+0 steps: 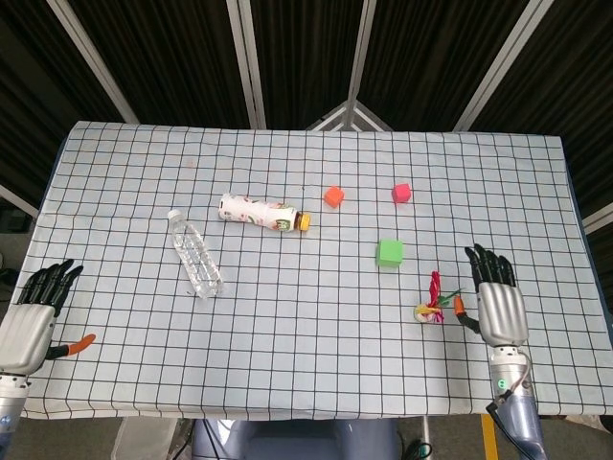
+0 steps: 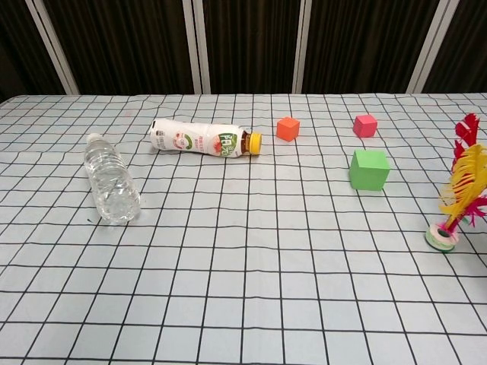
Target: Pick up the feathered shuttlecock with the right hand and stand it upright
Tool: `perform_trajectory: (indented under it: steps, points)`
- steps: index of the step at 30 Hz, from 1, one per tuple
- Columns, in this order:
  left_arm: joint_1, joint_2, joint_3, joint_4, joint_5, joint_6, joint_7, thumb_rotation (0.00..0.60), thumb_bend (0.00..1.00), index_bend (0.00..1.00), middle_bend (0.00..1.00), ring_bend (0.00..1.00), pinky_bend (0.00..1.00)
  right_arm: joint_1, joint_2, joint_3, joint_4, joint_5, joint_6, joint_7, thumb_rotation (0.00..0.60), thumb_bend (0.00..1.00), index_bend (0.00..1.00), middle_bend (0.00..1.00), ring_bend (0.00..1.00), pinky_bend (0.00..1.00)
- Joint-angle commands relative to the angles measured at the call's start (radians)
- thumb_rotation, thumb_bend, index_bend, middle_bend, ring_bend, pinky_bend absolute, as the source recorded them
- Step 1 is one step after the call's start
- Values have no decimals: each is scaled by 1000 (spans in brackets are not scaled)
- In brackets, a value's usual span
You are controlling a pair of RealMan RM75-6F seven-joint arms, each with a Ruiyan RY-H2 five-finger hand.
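Observation:
The feathered shuttlecock (image 1: 432, 303) (image 2: 459, 190) stands on its round white base at the table's right side, red and yellow feathers pointing up, slightly tilted. My right hand (image 1: 496, 299) sits just to its right, fingers extended and apart, holding nothing and clear of the feathers. It is out of frame in the chest view. My left hand (image 1: 34, 314) hovers off the table's front left corner with fingers spread and nothing in it.
A green cube (image 1: 389, 252) lies just behind and left of the shuttlecock. Further back are an orange cube (image 1: 333, 196) and a pink cube (image 1: 401, 193). A drink bottle (image 1: 262, 212) and a clear water bottle (image 1: 195, 254) lie on their sides at the left.

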Motion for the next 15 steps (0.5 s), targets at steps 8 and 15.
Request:
perform_trajectory:
  steps: [8, 15]
  points:
    - [3, -3, -1, 9, 11, 15, 16, 600, 0, 0, 0, 0, 0, -109, 223, -97, -25, -154, 75, 89, 600, 399, 0, 0, 0, 0]
    - [4, -9, -4, 30, 23, 32, 52, 600, 0, 0, 0, 0, 0, -176, 268, -172, 62, -286, 154, 104, 600, 387, 0, 0, 0, 0]
